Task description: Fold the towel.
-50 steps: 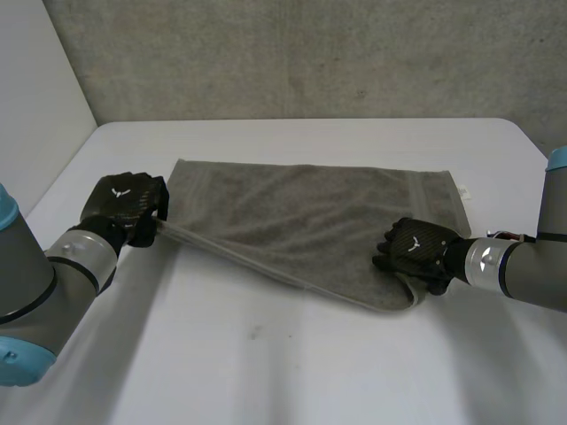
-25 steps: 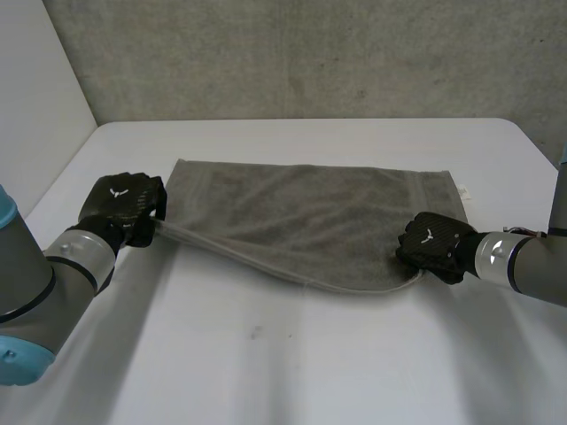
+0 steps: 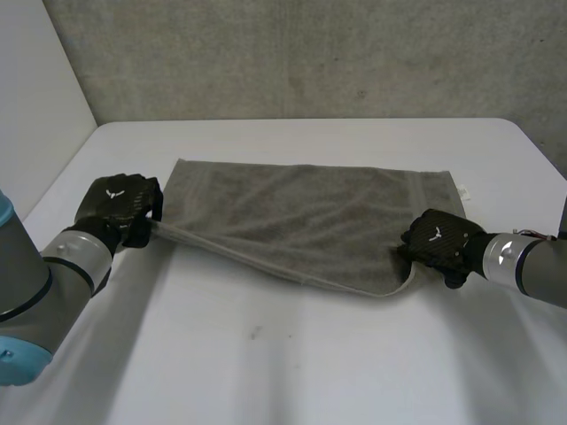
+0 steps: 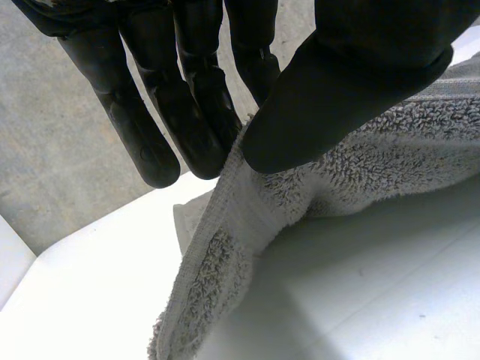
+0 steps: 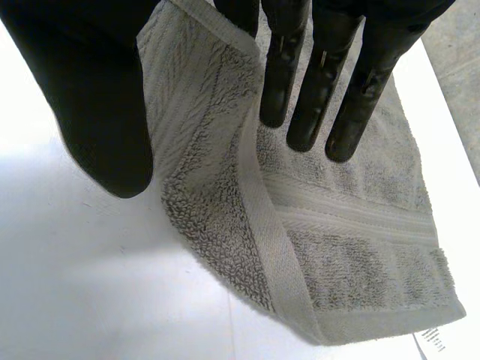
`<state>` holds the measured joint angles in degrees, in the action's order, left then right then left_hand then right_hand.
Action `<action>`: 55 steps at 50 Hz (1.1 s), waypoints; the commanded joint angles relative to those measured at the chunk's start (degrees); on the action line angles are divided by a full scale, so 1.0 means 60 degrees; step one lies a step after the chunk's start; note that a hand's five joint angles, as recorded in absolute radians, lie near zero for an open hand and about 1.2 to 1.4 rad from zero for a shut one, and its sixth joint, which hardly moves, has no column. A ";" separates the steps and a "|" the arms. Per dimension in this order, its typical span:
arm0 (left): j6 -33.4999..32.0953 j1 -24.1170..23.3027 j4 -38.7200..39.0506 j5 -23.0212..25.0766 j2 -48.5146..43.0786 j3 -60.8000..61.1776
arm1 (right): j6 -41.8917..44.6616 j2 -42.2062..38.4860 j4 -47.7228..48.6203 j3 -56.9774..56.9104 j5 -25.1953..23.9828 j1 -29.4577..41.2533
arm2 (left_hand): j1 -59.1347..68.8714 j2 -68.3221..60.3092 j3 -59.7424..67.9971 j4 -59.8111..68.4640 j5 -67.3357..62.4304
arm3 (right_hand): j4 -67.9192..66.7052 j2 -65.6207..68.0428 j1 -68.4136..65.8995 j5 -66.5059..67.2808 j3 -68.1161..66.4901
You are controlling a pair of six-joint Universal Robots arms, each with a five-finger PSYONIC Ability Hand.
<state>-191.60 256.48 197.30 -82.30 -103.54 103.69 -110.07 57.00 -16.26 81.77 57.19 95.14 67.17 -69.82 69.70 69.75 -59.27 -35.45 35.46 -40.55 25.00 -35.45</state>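
— Left robot hand (image 3: 120,205) and right robot hand (image 3: 438,243): what did each have?

— Each had a near corner of the grey terry towel (image 3: 292,208). The left one pinched its hemmed corner between the thumb and straight fingers (image 4: 176,112). The right one had its thumb on one side of the border and its fingers on the other, still open around the cloth.

— And the white desk (image 3: 310,354)?

— It carried the rest. The towel's far part lay flat across the middle of the desk. The near edge was raised off it and sagged between the two hands.

— How would the towel handle?

— Soft, light and limp, I judged. It had no stiffness, so it drooped wherever nothing held it. The thick pile looked grippy and unlikely to slide out of a pinch. The flat woven hem (image 4: 240,202) at the corners seemed the firmest hold, and holding both corners would keep the edge straight on its way to the far side.

— Anything smaller?

— A little white label (image 3: 464,191) stuck out from the towel at its far right corner.
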 commanded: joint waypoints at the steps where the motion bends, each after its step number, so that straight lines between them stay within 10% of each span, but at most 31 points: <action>1: 0.0000 -0.0003 0.0002 0.0006 -0.0015 0.0018 | 0.0079 0.0022 0.0468 0.0126 0.0005 0.0007 | 0.2138 -0.1697 0.1716 0.1708 -0.1789 | -0.7399 0.7396 -0.6549 0.7473 -0.7399; 21: -0.0102 -0.0047 -0.0435 -0.0023 0.3393 -0.0858 | -0.4770 0.4007 0.1333 -0.0738 0.0356 -0.0315 | 0.2138 -0.1697 0.1716 0.1708 -0.1789 | -0.7426 0.7423 -0.6576 0.7499 -0.7426; 30: -0.0088 -0.0047 -0.2473 -0.0023 0.4160 -0.3131 | -0.6351 0.6612 0.0692 -0.2274 0.1922 -0.1324 | 0.2138 -0.1697 0.1716 0.1708 -0.1789 | -0.7426 0.7423 -0.6576 0.7499 -0.7426; 42: -0.0146 0.0026 -0.5006 0.0021 0.0958 -0.5005 | -0.4540 0.3982 -0.1888 -0.2335 0.2376 -0.0465 | 0.2138 -0.1697 0.1716 0.1708 -0.1789 | -0.7426 0.7423 -0.6576 0.7499 -0.7426; 55: -0.0967 -0.0238 -0.4993 0.0006 -0.2974 -0.7921 | -0.4488 0.0552 -0.0181 -0.4485 0.4018 0.0870 | 0.2138 -0.1697 0.1716 0.1708 -0.1789 | -0.7426 0.7423 -0.6576 0.7499 -0.7426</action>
<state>-196.05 255.83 166.65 -82.16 -113.36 66.57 -133.38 68.08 -26.36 63.23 78.85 97.74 67.17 -69.83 69.74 69.76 -59.27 -69.71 69.55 -79.84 59.31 -69.60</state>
